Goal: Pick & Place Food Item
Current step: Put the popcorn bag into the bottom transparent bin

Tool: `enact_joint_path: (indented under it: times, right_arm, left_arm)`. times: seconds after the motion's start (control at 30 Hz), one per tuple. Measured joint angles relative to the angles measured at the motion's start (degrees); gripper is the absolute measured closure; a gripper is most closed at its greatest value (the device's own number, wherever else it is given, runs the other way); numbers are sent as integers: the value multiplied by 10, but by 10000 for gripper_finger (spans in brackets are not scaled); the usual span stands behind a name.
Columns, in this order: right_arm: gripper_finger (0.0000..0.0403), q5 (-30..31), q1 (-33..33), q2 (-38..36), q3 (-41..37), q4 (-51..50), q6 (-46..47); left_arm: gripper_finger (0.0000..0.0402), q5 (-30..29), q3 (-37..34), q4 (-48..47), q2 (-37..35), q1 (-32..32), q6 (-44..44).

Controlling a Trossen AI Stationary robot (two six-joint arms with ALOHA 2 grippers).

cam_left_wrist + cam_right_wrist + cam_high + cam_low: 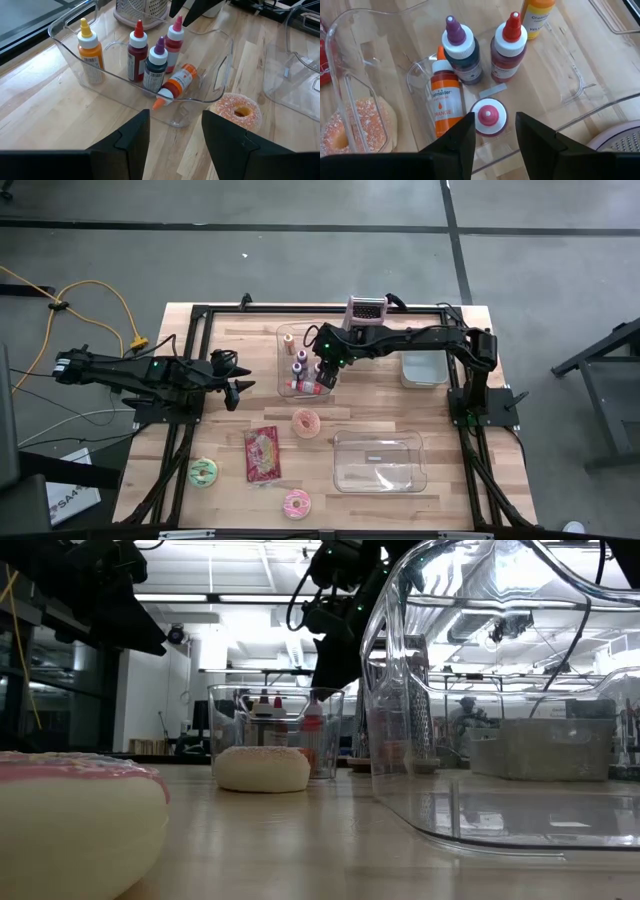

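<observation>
A clear bin (300,360) at the table's middle holds several food-colouring bottles. A pink-capped bottle (488,116) stands upright in it. My right gripper (494,120) hangs open over that bottle, slanting down, one finger on either side of its cap; in the left wrist view the fingers (187,10) end around the cap's tip. An orange bottle (441,107) lies on its side on the bin's floor beside it. My left gripper (175,117) waits open at the left (240,392), pointing toward the bin, with nothing between its fingers.
A sugared donut (306,422) lies just outside the bin's near wall. A red packet (262,453), a green donut (203,472) and a pink donut (296,503) lie nearer the front. A clear tub (380,460) stands front right and a white tub (425,368) far right.
</observation>
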Motion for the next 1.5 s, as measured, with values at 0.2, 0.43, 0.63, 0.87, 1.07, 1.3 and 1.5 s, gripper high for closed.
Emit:
enact_joint_path:
  times: [0.2, 0.43, 0.63, 0.87, 1.07, 1.3, 1.5]
  right_arm:
    - [277, 1, 0, -3, 0, 5, 0]
    - [277, 2, -6, -43, 0, 9, -42]
    - [277, 33, 5, -95, 0, 2, -77]
    - [277, 64, 38, -130, 0, -37, -91]
    - [277, 88, 64, -133, 0, -54, -90]
    - [277, 91, 82, -133, 0, -53, -90]
    - [277, 91, 97, -133, 0, -52, -90]
  left_arm:
    - [228, 0, 0, 0, 0, 0, 0]
    - [228, 0, 0, 0, 0, 0, 0]
    - [228, 0, 0, 0, 0, 0, 0]
    - [228, 0, 0, 1, 0, 0, 0]
    - [228, 0, 0, 2, 0, 0, 0]
    - [228, 0, 0, 2, 0, 0, 0]
    - [228, 0, 0, 2, 0, 0, 0]
